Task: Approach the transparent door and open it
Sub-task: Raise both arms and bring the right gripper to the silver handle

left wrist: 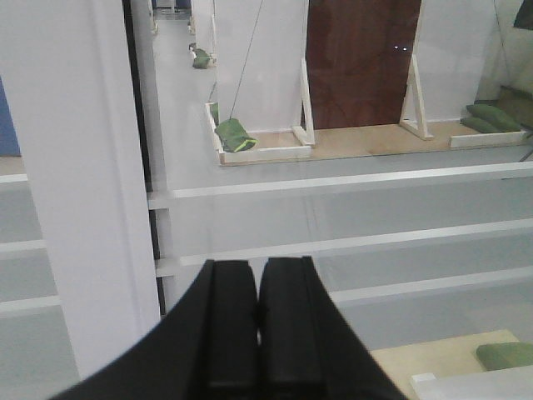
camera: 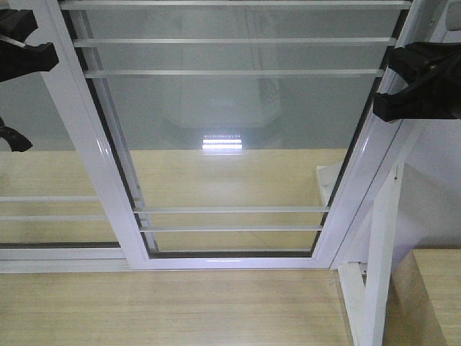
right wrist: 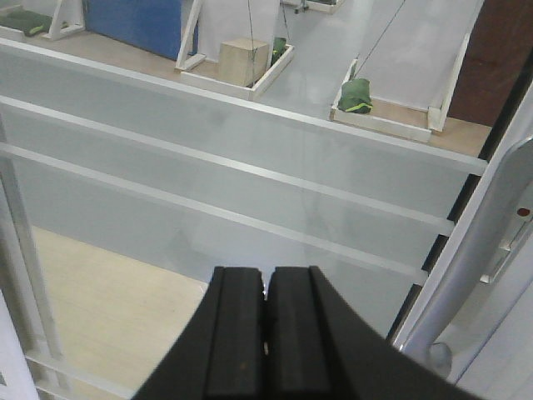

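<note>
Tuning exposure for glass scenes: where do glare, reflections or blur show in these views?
Exterior front view: a bright striped light reflection glares on the transparent door; everything looks slightly soft. Left wrist view: the left end effector is dark and blurred close up. Right wrist view: likewise the right end effector; no bright glare there.

The transparent door (camera: 230, 122) is clear glass striped with pale horizontal bars, framed in glossy white with a black gasket. At 6 o'clock in the front view, the floor (camera: 166, 310) shows pale wood grain. The left gripper (left wrist: 256, 267) and right gripper (right wrist: 266, 273) are black.
</note>
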`<state>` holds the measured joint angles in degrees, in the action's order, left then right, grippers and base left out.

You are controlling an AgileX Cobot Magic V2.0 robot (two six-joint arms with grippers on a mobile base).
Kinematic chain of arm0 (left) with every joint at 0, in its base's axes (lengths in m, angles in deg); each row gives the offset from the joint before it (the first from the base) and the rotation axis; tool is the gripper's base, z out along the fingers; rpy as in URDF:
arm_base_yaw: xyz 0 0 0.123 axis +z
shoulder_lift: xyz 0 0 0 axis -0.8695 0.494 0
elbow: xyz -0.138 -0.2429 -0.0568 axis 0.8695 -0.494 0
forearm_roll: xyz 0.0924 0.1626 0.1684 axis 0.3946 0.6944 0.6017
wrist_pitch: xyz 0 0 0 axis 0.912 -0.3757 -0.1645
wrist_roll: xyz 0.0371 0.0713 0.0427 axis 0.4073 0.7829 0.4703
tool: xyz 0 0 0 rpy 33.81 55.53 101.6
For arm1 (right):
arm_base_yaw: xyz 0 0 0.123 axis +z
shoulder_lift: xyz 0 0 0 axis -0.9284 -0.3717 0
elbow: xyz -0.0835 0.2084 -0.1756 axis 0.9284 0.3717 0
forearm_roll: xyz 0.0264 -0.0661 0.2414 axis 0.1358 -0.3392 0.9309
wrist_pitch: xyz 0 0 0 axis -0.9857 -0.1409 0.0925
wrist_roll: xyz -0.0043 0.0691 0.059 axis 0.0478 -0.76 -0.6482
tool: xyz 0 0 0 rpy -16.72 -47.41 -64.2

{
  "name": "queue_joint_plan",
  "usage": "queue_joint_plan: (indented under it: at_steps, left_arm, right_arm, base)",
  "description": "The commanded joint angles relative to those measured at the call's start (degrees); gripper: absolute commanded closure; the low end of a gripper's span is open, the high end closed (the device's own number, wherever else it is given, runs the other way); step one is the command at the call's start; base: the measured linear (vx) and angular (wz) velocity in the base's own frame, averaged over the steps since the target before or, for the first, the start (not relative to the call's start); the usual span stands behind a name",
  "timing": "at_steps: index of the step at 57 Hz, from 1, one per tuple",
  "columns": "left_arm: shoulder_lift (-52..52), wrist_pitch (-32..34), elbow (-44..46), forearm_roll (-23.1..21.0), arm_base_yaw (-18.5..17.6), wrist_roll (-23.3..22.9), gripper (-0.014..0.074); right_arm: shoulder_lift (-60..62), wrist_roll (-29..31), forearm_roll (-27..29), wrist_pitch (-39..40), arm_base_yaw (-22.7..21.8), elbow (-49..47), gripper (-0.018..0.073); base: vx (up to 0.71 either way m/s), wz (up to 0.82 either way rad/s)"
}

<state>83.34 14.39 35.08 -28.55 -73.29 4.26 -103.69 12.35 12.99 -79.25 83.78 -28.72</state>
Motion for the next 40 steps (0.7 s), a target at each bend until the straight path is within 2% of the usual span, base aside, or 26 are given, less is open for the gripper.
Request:
queue_joint_plan:
  at_steps: [1,9,16,20,31,35,40]
  left_arm:
    - [-1.0,3.5,2.2,-0.2,-0.4,-0.3,0.0317]
    - [-1.0,3.0,2.2,-0.2,-0.4,-0.3,0.0128]
    - [-1.0,3.0,2.2,-0.2,-0.4,-0.3,0.0013]
    - [-1.0,3.0,2.2,-0.2,-0.4,-0.3,-0.0013]
    - [-1.0,1.3,2.2,-0.2,-0.4,-0.3,0.0007]
    - [-1.0,1.1,2.2,-0.2,-0.4,-0.2,0.0018]
    - [-1.0,1.2,2.2,-0.2,-0.4,-0.2,0.0028]
  right_arm:
    - [0.7,0.3,0.1,4.3,-0.3,-2.2,0.0266]
    - [0.7,0.4,0.1,4.4,-0.3,-2.2,0.005]
    - [0.7,0.4,0.1,5.2,-0.3,-2.2,-0.0056]
    - [0.7,0.3,0.4,5.3,-0.3,-2.2,-0.0066]
    - [0.7,0.3,0.5,5.3,-0.6,-2.2,-0.0029]
    - [0.7,0.2,0.6,5.3,-2.1,-2.2,-0.0025]
    - [0.7,-1.3,1.2,5.1,-6.4,-2.2,-0.0025]
  base:
    - [0.0,0.0]
    - [0.0,0.0]
    - [0.0,0.0]
    - [0.0,0.0]
    - [0.0,0.0]
    - [0.0,0.0]
    - [0.0,0.0]
